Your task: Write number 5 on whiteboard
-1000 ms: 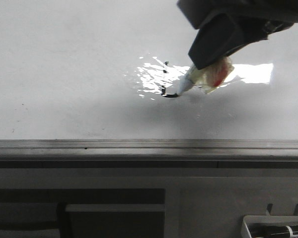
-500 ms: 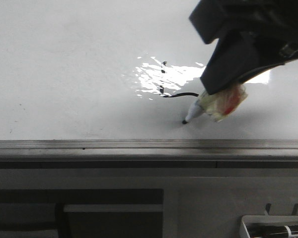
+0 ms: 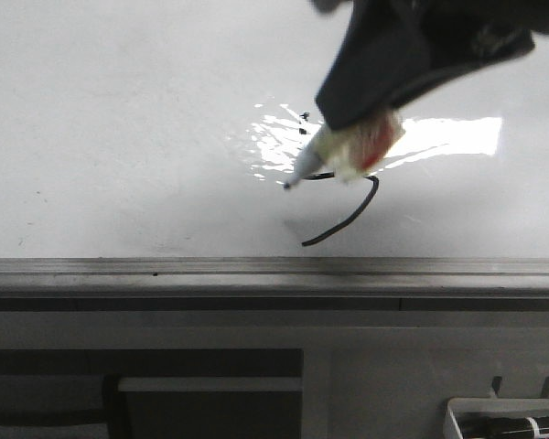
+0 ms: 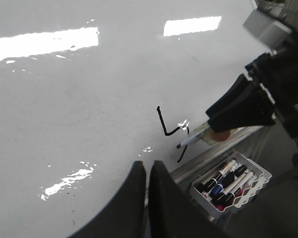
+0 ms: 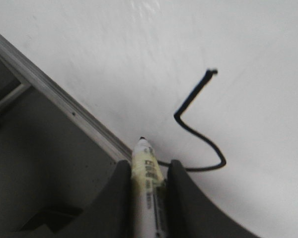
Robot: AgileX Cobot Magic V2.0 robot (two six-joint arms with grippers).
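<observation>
While the right gripper (image 5: 148, 173) clamps the marker (image 5: 148, 171), a misplaced top bar could spoil the 5 (image 5: 198, 124); left jaws nearly closed, empty.

Looks like a robotics lab or test bench: glossy whiteboard (image 3: 119, 137) laid flat with grey metal edge strip (image 3: 256, 267), dark grey cabinet fronts (image 3: 137, 393) below, tray of spare markers (image 4: 231, 183) alongside.

glossy smooth whiteboard (image 3: 119, 137), brushed grey metal edge strip (image 3: 256, 270), matt black end effector (image 5: 148, 186) fingers (image 5: 120, 198)
</observation>
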